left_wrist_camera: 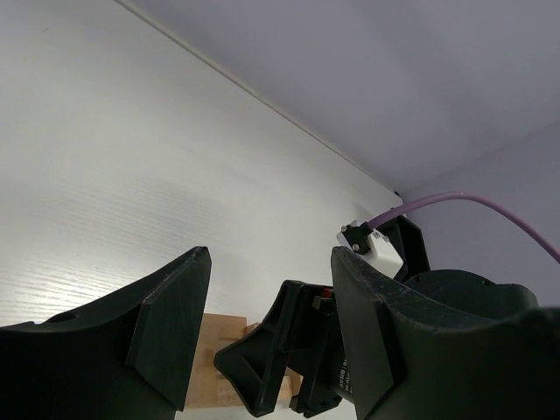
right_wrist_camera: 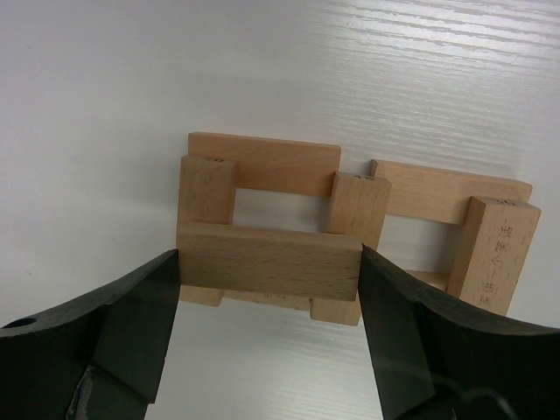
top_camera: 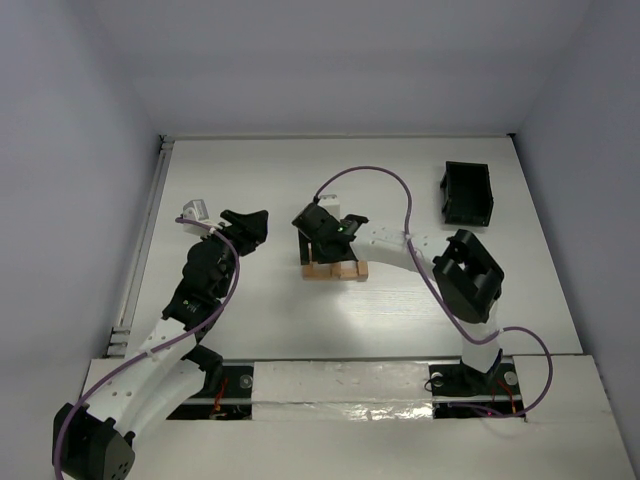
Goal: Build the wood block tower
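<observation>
A low tower of light-tan wood blocks (top_camera: 335, 268) stands mid-table. In the right wrist view it shows as a crossed stack (right_wrist_camera: 262, 166), with a second stack (right_wrist_camera: 455, 219) beside it on the right. My right gripper (right_wrist_camera: 269, 289) is shut on one wood block (right_wrist_camera: 269, 261), gripped by its two ends. The block lies level across the near side of the left stack; I cannot tell whether it rests on it. My left gripper (top_camera: 250, 228) is open and empty, left of the tower, facing it (left_wrist_camera: 214, 359).
A small black plastic box (top_camera: 467, 192) stands at the back right. Walls enclose the table at the back and sides. A rail (top_camera: 140, 260) runs along the left edge. The right arm's purple cable (top_camera: 400, 190) loops above the tower.
</observation>
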You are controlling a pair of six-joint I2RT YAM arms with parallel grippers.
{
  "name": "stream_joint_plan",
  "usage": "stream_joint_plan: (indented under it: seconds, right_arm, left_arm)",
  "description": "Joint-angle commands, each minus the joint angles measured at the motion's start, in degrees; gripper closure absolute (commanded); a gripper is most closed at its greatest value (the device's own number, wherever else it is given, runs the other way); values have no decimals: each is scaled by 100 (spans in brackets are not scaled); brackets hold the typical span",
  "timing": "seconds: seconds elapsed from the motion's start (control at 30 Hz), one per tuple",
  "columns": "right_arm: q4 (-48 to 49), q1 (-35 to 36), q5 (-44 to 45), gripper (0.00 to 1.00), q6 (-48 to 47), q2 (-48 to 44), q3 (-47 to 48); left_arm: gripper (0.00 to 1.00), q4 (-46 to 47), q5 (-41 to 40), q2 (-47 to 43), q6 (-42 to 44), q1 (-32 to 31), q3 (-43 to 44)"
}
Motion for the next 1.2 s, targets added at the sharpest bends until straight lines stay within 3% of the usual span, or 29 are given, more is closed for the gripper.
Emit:
stream_joint_plan:
  seconds: [0.0, 0.97, 1.17]
  right_arm:
    - [-19, 45, 199, 31, 60, 78, 277]
    - [-63, 45, 200, 25, 68, 183, 321]
    - [-63, 45, 217, 17, 86, 166, 303]
  left_arm:
    - [46, 304, -48, -48, 62, -19, -56]
    - [46, 296, -83, -30, 45, -19, -65]
    - [46, 287, -83, -30, 45, -19, -65]
